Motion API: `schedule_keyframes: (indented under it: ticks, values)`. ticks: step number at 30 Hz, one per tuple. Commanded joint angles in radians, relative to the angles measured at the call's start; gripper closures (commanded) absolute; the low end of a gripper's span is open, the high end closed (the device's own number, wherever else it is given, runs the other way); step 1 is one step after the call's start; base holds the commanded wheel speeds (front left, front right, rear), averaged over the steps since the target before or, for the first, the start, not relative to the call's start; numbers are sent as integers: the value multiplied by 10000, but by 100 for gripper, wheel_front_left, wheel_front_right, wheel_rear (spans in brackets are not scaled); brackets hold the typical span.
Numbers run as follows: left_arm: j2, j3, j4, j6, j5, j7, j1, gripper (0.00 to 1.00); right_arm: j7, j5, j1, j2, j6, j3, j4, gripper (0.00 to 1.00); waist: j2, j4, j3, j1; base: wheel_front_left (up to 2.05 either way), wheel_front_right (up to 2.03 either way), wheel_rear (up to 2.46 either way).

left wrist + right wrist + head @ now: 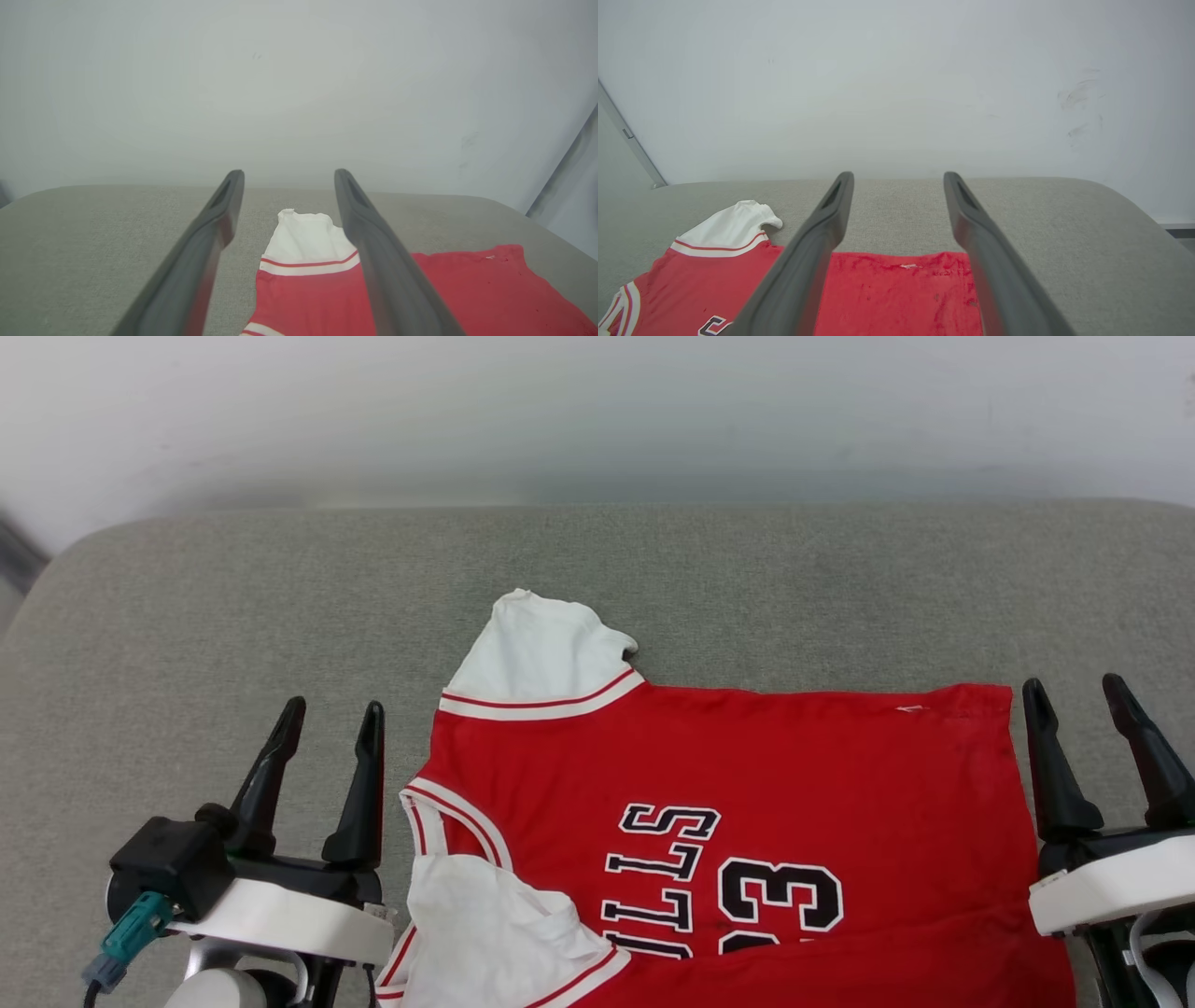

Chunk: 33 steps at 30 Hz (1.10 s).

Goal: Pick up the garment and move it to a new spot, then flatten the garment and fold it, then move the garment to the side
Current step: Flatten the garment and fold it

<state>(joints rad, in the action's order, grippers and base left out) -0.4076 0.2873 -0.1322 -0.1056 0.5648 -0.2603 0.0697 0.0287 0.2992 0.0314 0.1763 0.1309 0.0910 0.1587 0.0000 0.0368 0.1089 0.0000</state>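
A pale, bare wall [597,411] stands behind a grey cloth-covered table [187,616] with rounded corners.

At the left, the left hand [335,705] hovers just beside the collar end of the shirt. Its two dark fingers are spread wide with nothing between them. A teal plug [131,929] and cable hang at its wrist, clear of the cloth.

In the middle lies the red Bulls jersey [747,775], front up and turned sideways, collar to the left and hem to the right. The far white sleeve [537,653] is laid out, its tip a little curled. The near sleeve [476,915] is bunched and creased over the body.

The jersey's near edge runs out of the head view, so I cannot tell whether it drapes over the table's edge.

At the right, the right hand [1072,681] waits just past the hem, fingers likewise wide apart and empty.

To my eye the shirt has been set down and the flattening is in hand. The next move calls for drawing out that rumpled near sleeve and smoothing the body before any fold. Nothing else on the table blocks either hand.
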Motion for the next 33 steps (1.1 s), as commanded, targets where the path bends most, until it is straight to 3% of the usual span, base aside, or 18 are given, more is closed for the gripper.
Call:
schedule_keyframes:
  ticks: [1,6,9,15,19,26,33]
  values:
    - [160,-111,55,217,-99,-62,11,0,-241,-44,202,-102,-4,-33,-68,0,0,-155,163,0,0,0,0]
    - [356,-373,458,987,-77,-45,472,0,-792,-88,563,-223,-4,-285,-228,0,0,-579,644,0,0,0,0]
    - [73,-349,791,1269,-81,272,1111,0,-1076,-111,793,-262,-4,-480,-171,0,0,-913,1082,0,0,0,0]
    - [-1043,-63,1389,2000,46,2075,3303,0,-1481,-111,1210,-398,-4,-661,-297,0,0,-1555,2009,0,0,0,0]
    - [-1912,421,1906,2289,657,3992,4828,0,-1681,-63,1495,-496,-4,-927,-427,0,0,-2041,2591,0,0,0,0]
    - [-3306,1072,2988,2346,2099,7616,6888,0,-1995,-2,1760,-686,-4,-1226,-792,0,0,-2869,3239,0,0,0,0]
    - [-4120,1556,3842,2165,2501,10521,7896,0,-2308,196,1905,-683,-4,-2027,-953,0,0,-3460,3825,0,0,0,0]
